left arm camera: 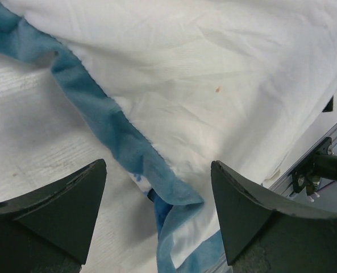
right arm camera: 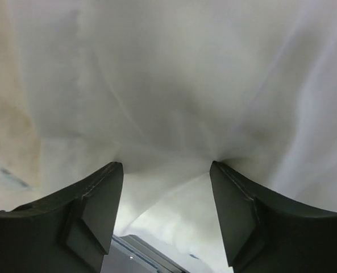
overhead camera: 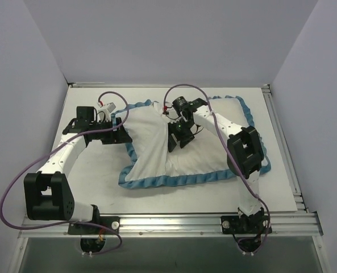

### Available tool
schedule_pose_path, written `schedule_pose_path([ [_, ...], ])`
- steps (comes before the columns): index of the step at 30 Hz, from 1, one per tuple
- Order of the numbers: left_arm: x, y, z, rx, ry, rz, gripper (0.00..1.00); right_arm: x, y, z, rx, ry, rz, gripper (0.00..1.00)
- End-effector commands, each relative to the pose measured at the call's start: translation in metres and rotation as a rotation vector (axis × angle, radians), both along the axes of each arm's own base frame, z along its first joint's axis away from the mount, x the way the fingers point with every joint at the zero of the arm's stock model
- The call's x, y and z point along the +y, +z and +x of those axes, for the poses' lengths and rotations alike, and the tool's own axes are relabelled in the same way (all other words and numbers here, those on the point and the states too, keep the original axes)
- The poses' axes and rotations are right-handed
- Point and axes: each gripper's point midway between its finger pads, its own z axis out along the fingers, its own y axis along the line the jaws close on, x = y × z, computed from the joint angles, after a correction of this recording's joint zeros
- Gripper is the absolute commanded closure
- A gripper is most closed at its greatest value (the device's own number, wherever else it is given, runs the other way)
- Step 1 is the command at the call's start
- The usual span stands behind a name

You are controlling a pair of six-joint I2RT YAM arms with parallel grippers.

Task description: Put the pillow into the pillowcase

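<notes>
Both pincers open, the left one held above the pillowcase

Left pincer (left arm camera: 157, 165) has its jaws spread with nothing between them, sitting right over the teal trim (left arm camera: 100, 111) at the pillowcase's (overhead camera: 196, 153) left edge. Right pincer (right arm camera: 165, 165) is spread open too, tips pushed up against white cloth near the middle of the case. The pillowcase lies rumpled on the worktop (overhead camera: 100, 170), plain white side up, with the ruffle running round its edge. Honestly can't make out the pillow anywhere, so no idea whether it's under the cloth.
</notes>
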Motion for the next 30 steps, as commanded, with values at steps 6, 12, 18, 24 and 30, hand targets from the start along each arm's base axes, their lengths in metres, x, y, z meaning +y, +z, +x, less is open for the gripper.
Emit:
schedule_pose_path([
  [6,-0.029,0.032,0.009,-0.082,-0.079,-0.214,0.18,-0.061,-0.06,-0.009,0.051,0.047,-0.346,0.41],
  [12,-0.081,0.043,0.011,-0.237,-0.275,-0.055,0.15,-0.057,-0.05,0.007,-0.031,0.031,-0.358,0.41],
  [18,-0.073,0.033,0.03,-0.248,-0.203,0.024,0.22,-0.047,0.003,0.014,-0.088,-0.008,-0.164,0.43],
  [24,-0.074,0.017,0.027,-0.204,-0.192,0.037,0.25,-0.023,0.058,0.0,-0.097,0.042,0.117,0.55],
  [30,-0.086,0.002,0.034,-0.179,-0.201,0.002,0.32,0.001,0.074,-0.001,-0.024,0.014,0.257,0.59],
])
